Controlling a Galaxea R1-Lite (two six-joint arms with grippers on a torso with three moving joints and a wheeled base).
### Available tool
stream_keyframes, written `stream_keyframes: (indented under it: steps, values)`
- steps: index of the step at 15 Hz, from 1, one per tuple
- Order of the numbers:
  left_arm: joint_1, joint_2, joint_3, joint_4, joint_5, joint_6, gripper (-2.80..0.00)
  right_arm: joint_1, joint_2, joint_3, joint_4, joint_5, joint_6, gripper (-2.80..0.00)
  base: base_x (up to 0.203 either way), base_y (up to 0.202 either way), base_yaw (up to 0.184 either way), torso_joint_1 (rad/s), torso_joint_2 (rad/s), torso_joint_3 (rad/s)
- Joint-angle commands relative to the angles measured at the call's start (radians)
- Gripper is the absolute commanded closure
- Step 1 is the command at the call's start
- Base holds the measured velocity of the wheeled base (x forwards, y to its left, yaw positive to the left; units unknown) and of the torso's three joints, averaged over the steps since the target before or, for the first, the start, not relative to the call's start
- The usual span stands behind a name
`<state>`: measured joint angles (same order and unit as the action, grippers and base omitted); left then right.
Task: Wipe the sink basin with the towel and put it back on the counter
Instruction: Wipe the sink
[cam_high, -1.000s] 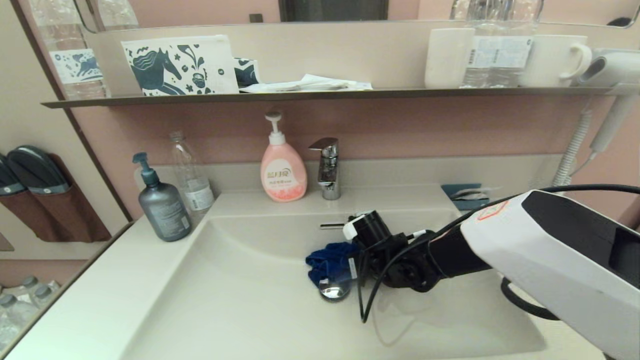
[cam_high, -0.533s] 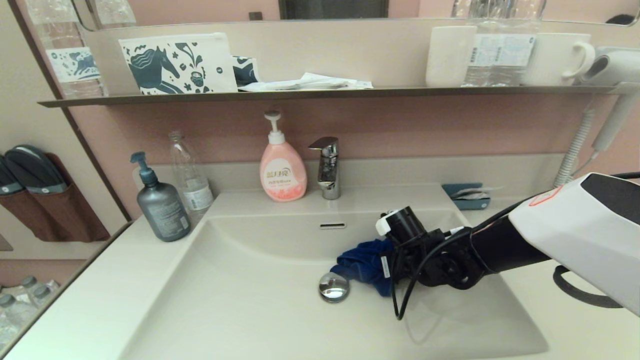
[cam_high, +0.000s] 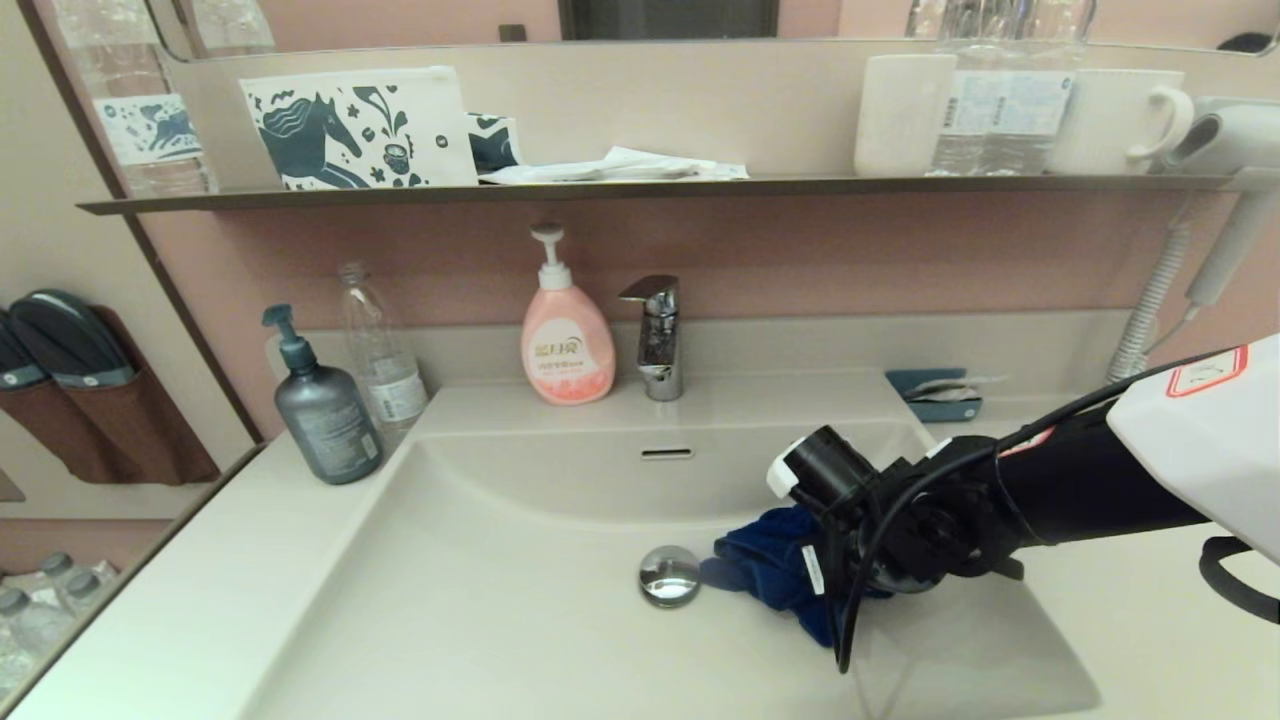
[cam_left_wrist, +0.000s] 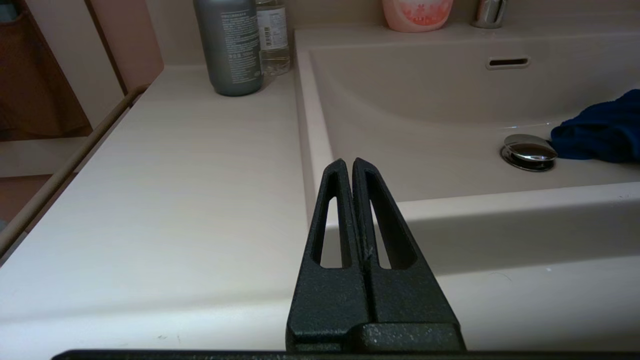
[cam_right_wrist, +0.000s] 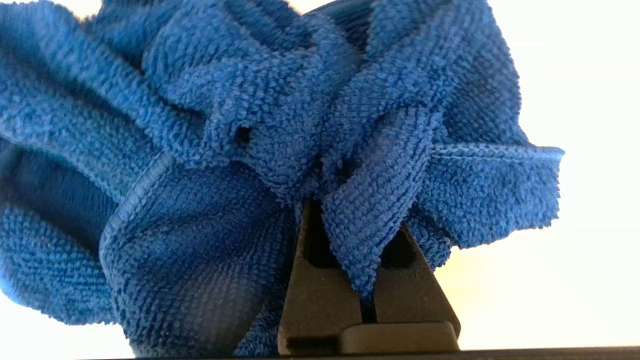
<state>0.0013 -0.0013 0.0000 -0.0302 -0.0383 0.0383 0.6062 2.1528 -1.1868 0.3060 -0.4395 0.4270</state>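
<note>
Right gripper (cam_right_wrist: 367, 250) clamped, arm reaching leftward; left gripper (cam_left_wrist: 348, 167) closed, parked.

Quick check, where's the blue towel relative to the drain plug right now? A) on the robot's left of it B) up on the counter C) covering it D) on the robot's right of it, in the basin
D: the towel, clamped in the right gripper, lies in the sink basin just right of the uncovered drain plug.

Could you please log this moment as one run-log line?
right pincer: shut on towel | towel: in sink basin, beside drain plug | left pincer: shut, parked over counter
</note>
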Motion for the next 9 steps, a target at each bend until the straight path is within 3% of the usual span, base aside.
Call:
stream_keyframes:
  steps: [1,9]
  values:
    - [0.0,0.001,0.0,0.0,0.0,0.0,0.0,0.037,0.04,-0.003,0.18,0.028,0.008,0.0,0.0,0.0,0.0,0.0,0.0,0.0]
    - [0.0,0.001,0.0,0.0,0.0,0.0,0.0,0.149,0.068,-0.162,0.179,0.195,0.108,0.0,0.0,0.0,0.0,0.0,0.0,0.0]
